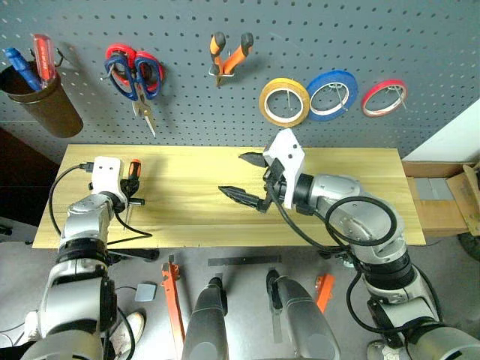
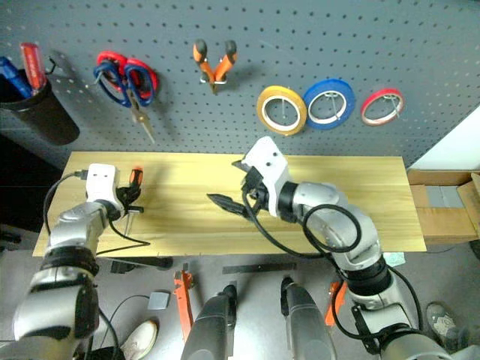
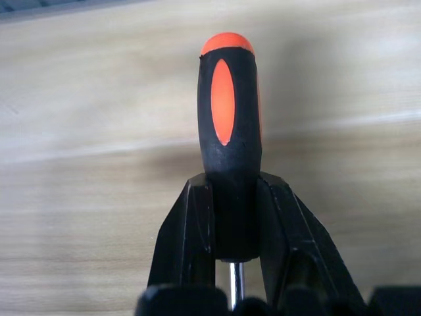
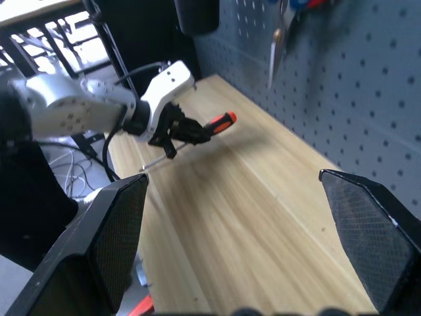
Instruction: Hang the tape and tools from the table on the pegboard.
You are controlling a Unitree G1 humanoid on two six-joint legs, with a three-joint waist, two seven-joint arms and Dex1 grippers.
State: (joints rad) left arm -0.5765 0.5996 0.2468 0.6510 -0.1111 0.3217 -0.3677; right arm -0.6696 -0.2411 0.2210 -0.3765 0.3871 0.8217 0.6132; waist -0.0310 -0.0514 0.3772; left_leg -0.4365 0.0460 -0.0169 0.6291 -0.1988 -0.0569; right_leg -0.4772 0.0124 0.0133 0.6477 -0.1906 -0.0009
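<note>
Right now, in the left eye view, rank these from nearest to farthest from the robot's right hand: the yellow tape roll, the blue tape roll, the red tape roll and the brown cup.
Measured from the right hand:
1. Yellow tape roll, on the pegboard just above the hand.
2. Blue tape roll, next hook to the right.
3. Red tape roll, farther right again.
4. Brown cup, far left of the board.

The counter [image 1: 337, 161] is pale matt wood with visible grain, the pegboard [image 1: 300, 37] looks like matt grey perforated sheet, the screwdriver [image 3: 228, 131] has a smooth rubbery black-and-orange handle and shiny metal shaft, and the left tool [image 3: 233, 263] is matt black plastic.
</note>
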